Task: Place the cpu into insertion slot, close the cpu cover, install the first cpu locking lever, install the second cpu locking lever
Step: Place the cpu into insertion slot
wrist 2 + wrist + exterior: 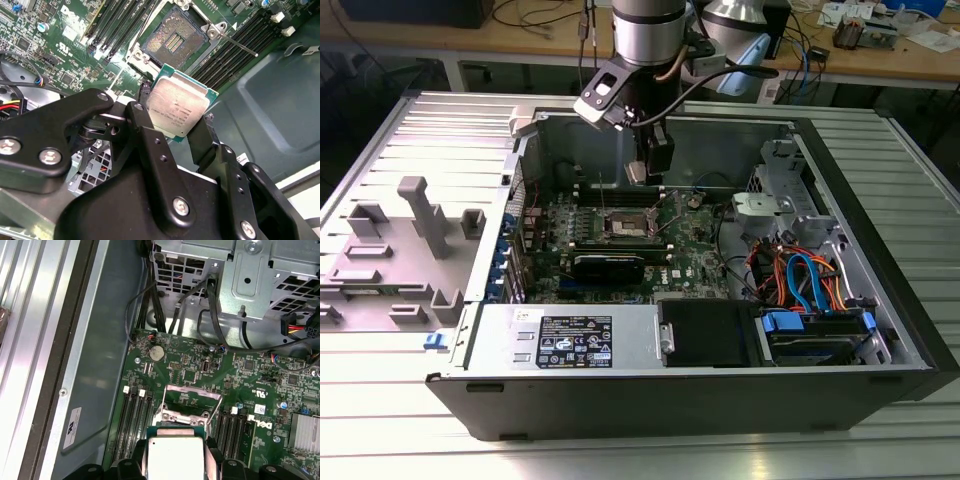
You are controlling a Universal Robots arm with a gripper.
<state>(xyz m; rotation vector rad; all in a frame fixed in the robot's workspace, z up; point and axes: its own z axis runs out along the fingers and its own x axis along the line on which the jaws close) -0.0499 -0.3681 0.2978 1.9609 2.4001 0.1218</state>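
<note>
Gripping the cpu (181, 102) by two opposite edges, your hand (176, 112) hangs over the board (65, 60), just short of the open insertion slot (172, 42); keep it level and square to the slot.

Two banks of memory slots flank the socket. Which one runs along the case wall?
The bank between the socket and the grey case wall. The other bank has green board beyond it. The fingers hold the chip.

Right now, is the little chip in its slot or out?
Out: the tool grips the cpu, apart from the bare insertion slot.
</note>
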